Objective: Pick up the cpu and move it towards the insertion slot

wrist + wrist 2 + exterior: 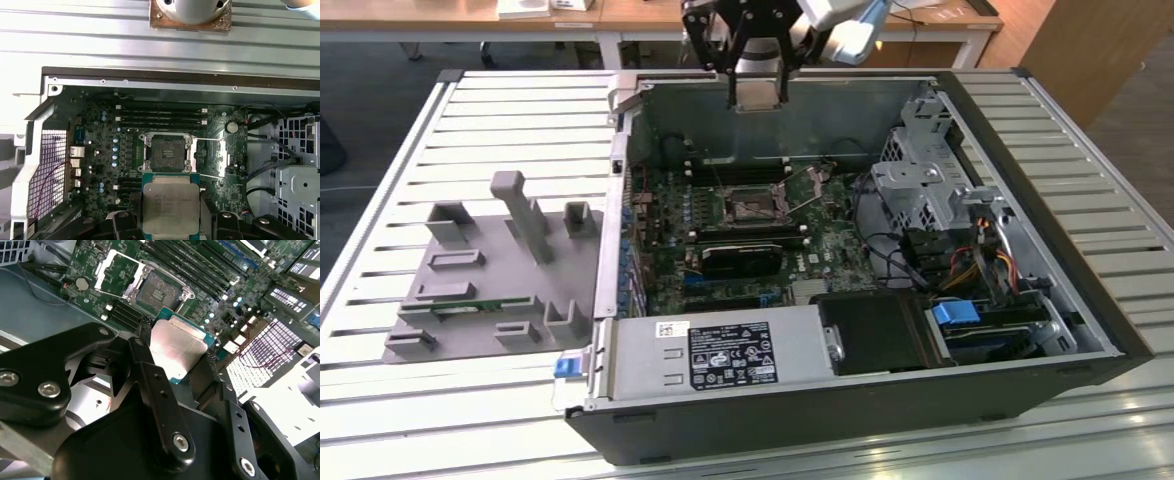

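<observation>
Above motherboard [100,150], fingers [142,347] gripping cpu [170,207]

an open computer case [1067,300] lies on a slatted metal table [520,110]. a grey plastic fixture [480,290] sits just beside it, at the exterior view's left.

I see a slatted metal bench [520,110] under bright light, wooden tables [640,18] behind its far edge, a brown cabinet [1101,50] past the far corner, over dark floor [400,55].
</observation>
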Controlling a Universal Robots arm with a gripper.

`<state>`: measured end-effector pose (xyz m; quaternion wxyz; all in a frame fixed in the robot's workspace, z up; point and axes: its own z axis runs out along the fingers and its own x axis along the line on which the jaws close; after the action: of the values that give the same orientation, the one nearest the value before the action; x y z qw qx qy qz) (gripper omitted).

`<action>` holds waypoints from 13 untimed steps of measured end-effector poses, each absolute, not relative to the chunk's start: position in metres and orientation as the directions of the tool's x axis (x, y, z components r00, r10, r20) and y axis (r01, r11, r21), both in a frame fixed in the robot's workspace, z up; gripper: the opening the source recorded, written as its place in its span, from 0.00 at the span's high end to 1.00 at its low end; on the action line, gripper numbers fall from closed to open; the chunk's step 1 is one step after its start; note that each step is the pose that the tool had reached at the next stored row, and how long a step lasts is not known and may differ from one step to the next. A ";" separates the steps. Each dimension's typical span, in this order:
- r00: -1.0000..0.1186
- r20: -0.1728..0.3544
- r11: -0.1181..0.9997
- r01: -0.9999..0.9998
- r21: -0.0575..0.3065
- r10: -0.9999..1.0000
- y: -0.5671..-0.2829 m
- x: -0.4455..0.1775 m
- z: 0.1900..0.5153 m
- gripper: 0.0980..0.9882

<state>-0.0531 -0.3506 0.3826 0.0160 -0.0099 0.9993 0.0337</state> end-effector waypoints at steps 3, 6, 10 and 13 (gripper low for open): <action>-0.999 -0.028 0.998 -0.021 0.065 -0.019 -0.348 -0.047 0.380 0.50; -0.999 -0.027 0.998 -0.021 0.063 -0.019 -0.345 -0.042 0.378 0.50; -0.999 -0.026 0.998 -0.020 0.058 -0.019 -0.339 -0.038 0.375 0.50; -1.000 -0.024 0.998 -0.021 0.054 -0.019 -0.334 -0.036 0.374 0.50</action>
<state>-0.0359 -0.3344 0.3736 0.0118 -0.0099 0.9995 0.0270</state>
